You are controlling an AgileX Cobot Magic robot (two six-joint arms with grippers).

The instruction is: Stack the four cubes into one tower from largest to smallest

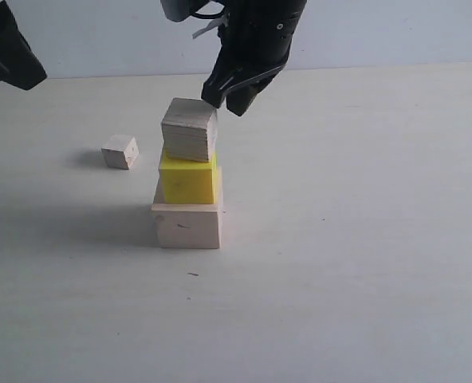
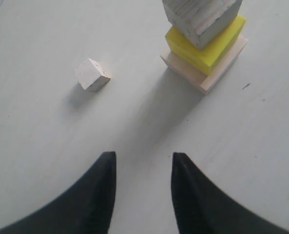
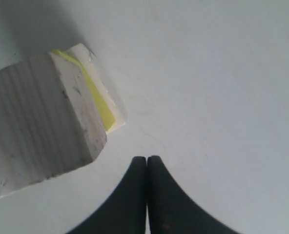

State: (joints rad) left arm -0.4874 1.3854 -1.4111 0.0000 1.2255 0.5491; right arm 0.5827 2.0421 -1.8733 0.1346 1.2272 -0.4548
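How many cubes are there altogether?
4: large wood cube at the bottom, yellow cube on it, medium wood cube on top; small wood cube sits apart. None seems hidden.

Large cube (image 1: 186, 226) on worktop (image 1: 363, 279), 2nd-largest cube (image 1: 188, 182) on it, medium cube (image 1: 190, 129) on top (turned a bit); small cube (image 1: 119, 152) apart, to left & slightly behind.

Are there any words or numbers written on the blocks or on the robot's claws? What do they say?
None: there is no word, number or sign to read in any view.
The small wood cube, medium wood cube, yellow cube and large wood cube show only grain, plain colour and tiny specks.
The left gripper, right gripper and table are blank.
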